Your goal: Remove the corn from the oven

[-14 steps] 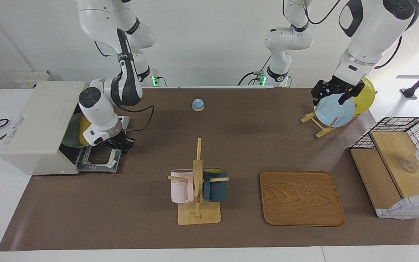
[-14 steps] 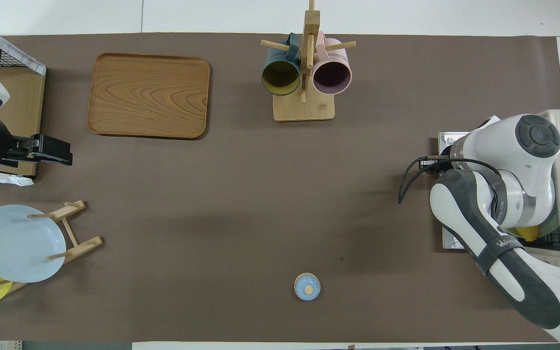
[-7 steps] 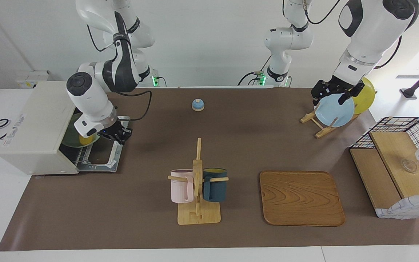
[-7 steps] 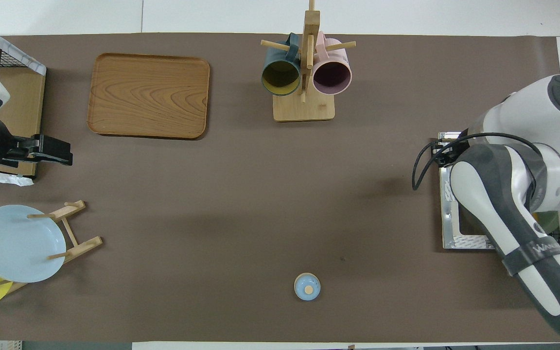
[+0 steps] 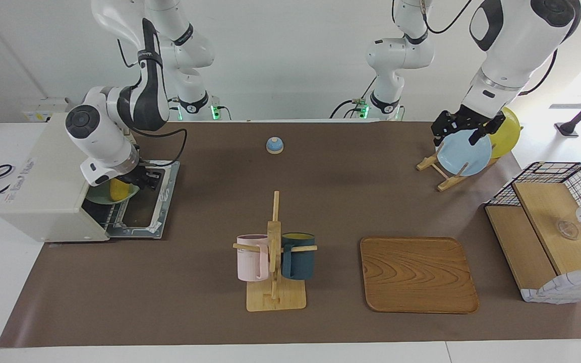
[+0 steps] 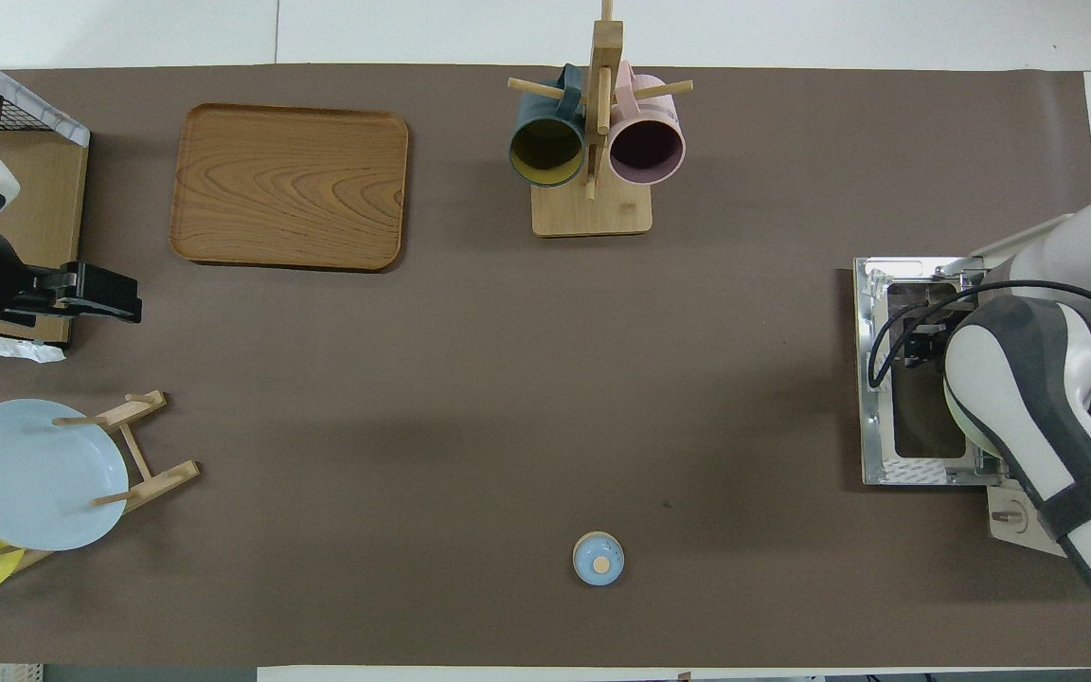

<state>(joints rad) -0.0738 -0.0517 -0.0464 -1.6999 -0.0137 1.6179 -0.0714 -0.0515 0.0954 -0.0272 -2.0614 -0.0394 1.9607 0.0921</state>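
The off-white oven (image 5: 51,176) stands at the right arm's end of the table, its door (image 5: 162,201) folded down flat. Inside, the yellow corn (image 5: 118,189) lies on a green plate (image 5: 100,196) on the wire rack. My right gripper (image 5: 145,179) hangs at the oven mouth just beside the corn, over the door (image 6: 877,379). The overhead view shows only a dark bit of the right gripper (image 6: 924,346), and the arm hides the corn. My left gripper (image 5: 464,132) waits open and empty high up near the plate rack; the overhead view also has this left gripper (image 6: 129,301).
A wooden mug stand (image 5: 274,262) with a pink and a dark teal mug is mid-table, a wooden tray (image 5: 418,275) beside it. A small blue bell (image 5: 275,145) sits near the robots. A plate rack holds a blue plate (image 5: 464,152) and a yellow one. A wire basket (image 5: 553,227) stands at the left arm's end.
The right arm's wrist swung up from in front of the oven to over its top, and the gripper slid from the door's outer edge to the oven mouth. The left arm held still.
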